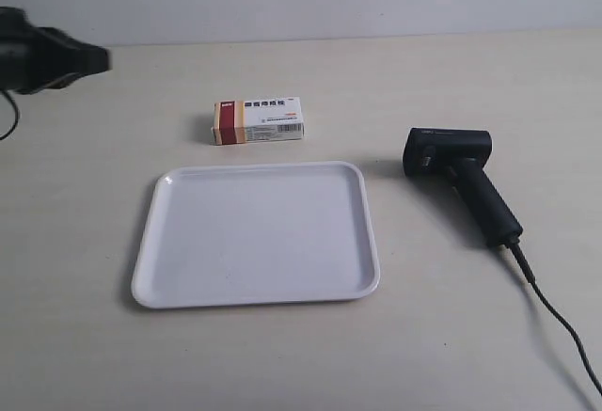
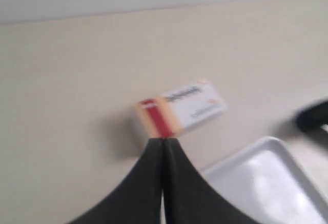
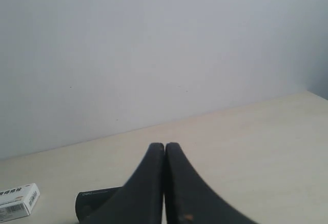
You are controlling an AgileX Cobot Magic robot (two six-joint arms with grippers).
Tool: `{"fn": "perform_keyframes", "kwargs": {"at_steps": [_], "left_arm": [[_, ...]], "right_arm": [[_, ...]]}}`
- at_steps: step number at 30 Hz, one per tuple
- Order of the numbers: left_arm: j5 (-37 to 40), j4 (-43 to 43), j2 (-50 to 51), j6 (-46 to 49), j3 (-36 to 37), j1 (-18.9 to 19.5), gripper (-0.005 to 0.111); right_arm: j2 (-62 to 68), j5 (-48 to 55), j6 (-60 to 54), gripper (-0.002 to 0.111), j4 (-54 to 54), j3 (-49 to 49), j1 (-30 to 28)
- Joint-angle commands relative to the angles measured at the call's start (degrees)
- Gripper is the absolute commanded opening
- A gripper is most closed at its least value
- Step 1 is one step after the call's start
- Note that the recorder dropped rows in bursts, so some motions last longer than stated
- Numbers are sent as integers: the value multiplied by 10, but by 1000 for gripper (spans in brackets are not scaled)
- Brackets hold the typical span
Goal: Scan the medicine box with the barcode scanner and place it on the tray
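Pale beige table (image 1: 282, 355) meets plain white wall (image 3: 154, 55); both hands pressed together.

table (image 1: 282, 355): pale beige, matte | wall (image 3: 154, 44): plain grey-white | light: soft

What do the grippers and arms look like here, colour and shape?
Both grippers, left and right, have matte black fingers that curve and taper to narrow tips. The right one shows a small tan scuff. The arm at the exterior view's left is black and blurred.
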Motion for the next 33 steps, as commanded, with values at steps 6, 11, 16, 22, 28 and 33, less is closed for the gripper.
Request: {"fn": "perform_keyframes", "kwargs": {"at_steps": [6, 11, 16, 22, 28, 33], "left_arm": [[-126, 109, 231, 97, -208, -67, 23], [-71, 66, 302, 187, -256, -100, 90], [-62, 55, 366, 246, -303, -111, 103], [-62, 63, 438, 240, -365, -112, 88], [-68, 70, 436, 243, -367, -112, 1], [-181, 119, 355, 237, -355, -112, 0]], "right_arm": [[-4, -5, 0, 1, -1, 3, -5], [-4, -5, 0, 1, -1, 3, -5], [-4, -5, 0, 1, -1, 3, -5], [-4, -5, 0, 1, -1, 3, -5], [-4, -14, 5, 1, 0, 3, -5], [37, -24, 10, 1, 35, 3, -4]]}}
